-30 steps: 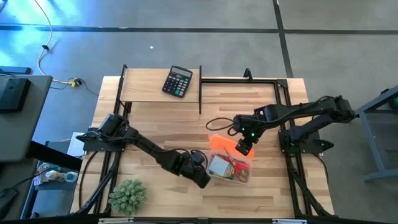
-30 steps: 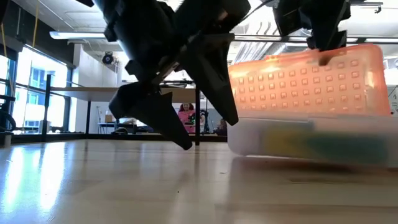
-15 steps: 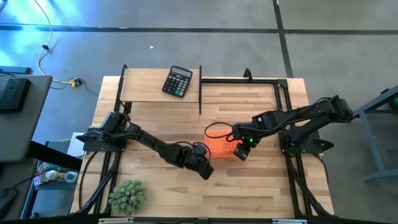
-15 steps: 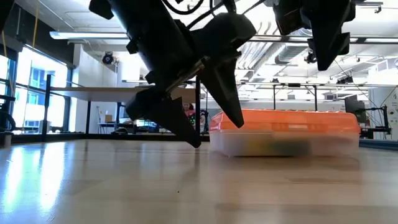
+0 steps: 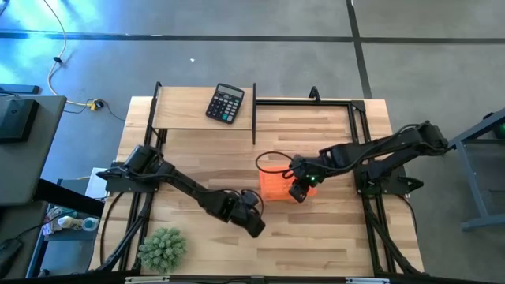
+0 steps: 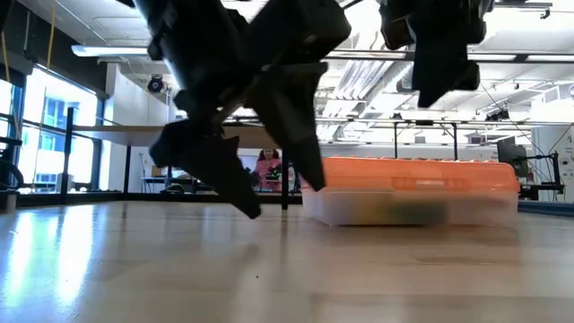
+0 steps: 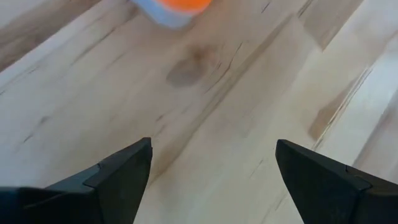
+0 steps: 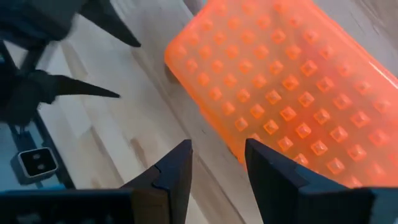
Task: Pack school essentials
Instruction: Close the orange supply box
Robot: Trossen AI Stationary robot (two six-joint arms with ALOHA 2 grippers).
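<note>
Case: I've got a translucent plastic pencil box with a studded orange lid (image 5: 274, 184) lying flat near the middle of the light wooden table (image 5: 331, 237); the lid is down, sitting level on the clear base in the low view (image 6: 410, 190).

School essentials: through the cloudy base I only make out a yellowish and dark blur, so I can't name single items.

Right gripper (image 5: 298, 192): I see it hovering over the box's right end, above the lid, its two fingers a narrow gap apart and holding nothing (image 8: 217, 168).

Left gripper (image 5: 254, 223): it hangs just in front of the box's left end, clear of it, fingers spread wide over bare wood with nothing between them (image 7: 211, 163); a corner of the orange lid shows beyond them.

Black calculator (image 5: 225, 103): on the far side of the table, well apart from the box.

Spiky green plant (image 5: 162, 248): at the near left corner.

Background: a person in pink (image 6: 267, 166) sits far off in the room.
</note>
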